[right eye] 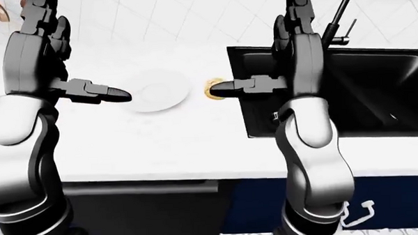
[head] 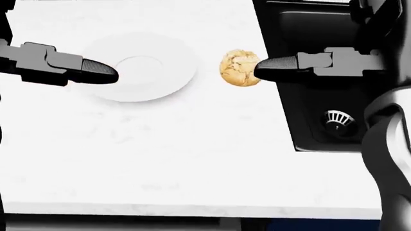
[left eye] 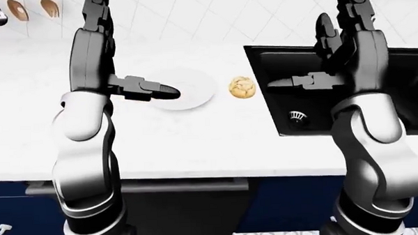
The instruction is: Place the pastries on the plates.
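Observation:
A round golden pastry [head: 239,68] lies on the white counter [head: 160,159], between a white plate [head: 154,89] on its left and the sink edge on its right. The plate holds nothing. My left hand [left eye: 126,52] is open, fingers pointing up, and its thumb [head: 90,71] reaches over the plate's left rim. My right hand [left eye: 307,41] is open over the sink's left edge. Its thumb [head: 277,69] points left, with the tip right beside the pastry. Both hands are empty. Only one plate and one pastry show.
A black sink [head: 308,125] with a round drain [head: 337,119] fills the right side, with a faucet [right eye: 342,18] above it. Utensils [left eye: 17,9] hang on the tiled wall at top left. The counter's near edge [left eye: 197,175] runs above dark cabinets.

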Motion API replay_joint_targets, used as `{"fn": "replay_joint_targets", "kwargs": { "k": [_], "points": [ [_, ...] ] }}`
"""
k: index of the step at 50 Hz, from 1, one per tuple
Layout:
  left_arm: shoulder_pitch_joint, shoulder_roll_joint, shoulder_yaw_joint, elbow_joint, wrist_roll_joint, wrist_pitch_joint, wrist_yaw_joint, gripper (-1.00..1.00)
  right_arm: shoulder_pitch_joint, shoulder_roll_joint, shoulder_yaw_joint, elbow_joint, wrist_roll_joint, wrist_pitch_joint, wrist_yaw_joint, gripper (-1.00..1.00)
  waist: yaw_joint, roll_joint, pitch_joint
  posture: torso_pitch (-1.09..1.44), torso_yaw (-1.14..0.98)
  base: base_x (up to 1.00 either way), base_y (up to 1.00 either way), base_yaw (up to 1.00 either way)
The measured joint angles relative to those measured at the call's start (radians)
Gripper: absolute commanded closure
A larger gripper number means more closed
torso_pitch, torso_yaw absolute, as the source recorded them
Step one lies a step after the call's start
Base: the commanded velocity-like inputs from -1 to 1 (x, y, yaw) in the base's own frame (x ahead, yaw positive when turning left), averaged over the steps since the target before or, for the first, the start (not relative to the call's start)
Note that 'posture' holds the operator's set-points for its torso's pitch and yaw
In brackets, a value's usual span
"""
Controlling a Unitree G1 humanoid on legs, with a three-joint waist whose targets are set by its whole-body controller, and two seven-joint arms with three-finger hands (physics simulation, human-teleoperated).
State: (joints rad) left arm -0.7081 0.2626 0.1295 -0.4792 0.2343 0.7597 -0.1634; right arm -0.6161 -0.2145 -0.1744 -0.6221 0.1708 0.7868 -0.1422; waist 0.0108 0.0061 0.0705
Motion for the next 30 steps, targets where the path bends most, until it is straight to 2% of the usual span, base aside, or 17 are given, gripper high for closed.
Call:
{"fn": "replay_joint_targets", "kwargs": {
  "k": [2, 4, 5, 6, 8, 10, 12, 13, 14, 17, 22, 26, 29, 30],
  "points": [
    [0.003, -0.001, 0.000, 0.010, 0.002, -0.002, 0.001, -1.00, 0.003, -0.001, 0.006, 0.007, 0.008, -0.001, -0.004, -1.00, -0.006, -0.007, -0.012, 0.00, 0.00, 0.45, -0.49, 0.00],
    [-0.010, 0.000, -0.005, 0.016, 0.002, -0.001, -0.001, -1.00, 0.001, -0.008, 0.003, 0.009, 0.015, 0.002, -0.007, -1.00, -0.035, -0.032, -0.023, 0.00, 0.00, 0.49, -0.45, 0.00],
    [-0.013, -0.002, -0.008, 0.006, 0.003, -0.004, -0.002, -1.00, -0.001, -0.012, -0.003, 0.006, 0.017, 0.000, -0.008, -1.00, -0.033, -0.018, -0.020, 0.00, 0.00, 0.23, 0.00, 0.00],
    [-0.008, -0.006, -0.013, -0.005, 0.002, -0.006, -0.004, -1.00, 0.005, -0.015, -0.009, -0.001, 0.018, -0.001, -0.010, -1.00, -0.032, 0.008, -0.014, 0.00, 0.00, 0.00, 0.00, 0.00],
    [-0.020, -0.001, -0.016, -0.015, 0.002, -0.007, -0.009, -1.00, -0.003, -0.021, -0.012, -0.006, 0.015, -0.006, -0.015, -1.00, -0.024, 0.022, -0.001, 0.00, 0.00, 0.00, 0.00, 0.00],
    [-0.027, 0.003, -0.011, 0.002, 0.005, -0.007, -0.010, -1.00, -0.015, -0.016, -0.006, 0.009, 0.019, -0.007, -0.016, -1.00, -0.030, 0.039, -0.001, 0.00, 0.00, 0.00, 0.00, 0.00],
    [-0.015, 0.004, -0.003, 0.024, 0.009, 0.002, -0.011, -1.00, 0.002, -0.004, 0.011, 0.015, 0.028, -0.001, -0.015, -1.00, -0.007, 0.042, 0.020, 0.00, 0.00, 0.00, 0.00, 0.00],
    [-0.012, 0.004, 0.000, 0.033, 0.011, 0.010, -0.011, -1.00, 0.005, -0.003, 0.016, 0.023, 0.035, 0.008, -0.014, -1.00, 0.000, 0.041, 0.020, 0.00, 0.00, 0.00, 0.00, 0.00],
    [-0.013, 0.004, 0.002, 0.036, 0.014, 0.016, -0.011, -1.00, 0.005, -0.004, 0.017, 0.029, 0.041, 0.014, -0.014, -1.00, 0.001, 0.033, 0.018, 0.00, 0.00, 0.00, 0.00, 0.00],
    [-0.016, 0.003, -0.002, 0.015, 0.017, 0.010, -0.012, -1.00, 0.005, -0.011, 0.003, 0.022, 0.047, 0.015, -0.021, -1.00, -0.003, -0.012, 0.013, 0.00, 0.00, 0.00, 0.00, 0.00],
    [-0.005, 0.001, -0.001, 0.000, 0.018, -0.016, -0.012, -1.00, 0.001, -0.014, 0.003, -0.006, 0.038, -0.017, -0.030, -1.00, 0.011, -0.068, -0.014, 0.00, 0.00, 0.04, 0.00, 0.00],
    [0.022, -0.009, -0.014, 0.016, 0.014, -0.006, -0.019, -1.00, 0.021, -0.009, 0.006, 0.020, 0.031, -0.014, -0.027, -1.00, -0.009, -0.014, -0.010, 0.00, 0.00, 0.10, 0.00, 0.00],
    [0.008, -0.002, -0.008, -0.008, 0.012, -0.016, -0.020, -1.00, 0.011, -0.011, 0.000, 0.011, 0.022, -0.020, -0.029, -1.00, -0.016, 0.010, -0.024, 0.00, 0.00, 0.00, 0.00, 0.00],
    [0.011, 0.000, -0.004, -0.012, 0.013, -0.023, -0.018, -1.00, 0.014, -0.008, 0.004, 0.008, 0.019, -0.024, -0.028, -1.00, -0.016, 0.005, -0.024, 0.00, 0.00, 0.00, 0.00, 0.00]
  ]
}}
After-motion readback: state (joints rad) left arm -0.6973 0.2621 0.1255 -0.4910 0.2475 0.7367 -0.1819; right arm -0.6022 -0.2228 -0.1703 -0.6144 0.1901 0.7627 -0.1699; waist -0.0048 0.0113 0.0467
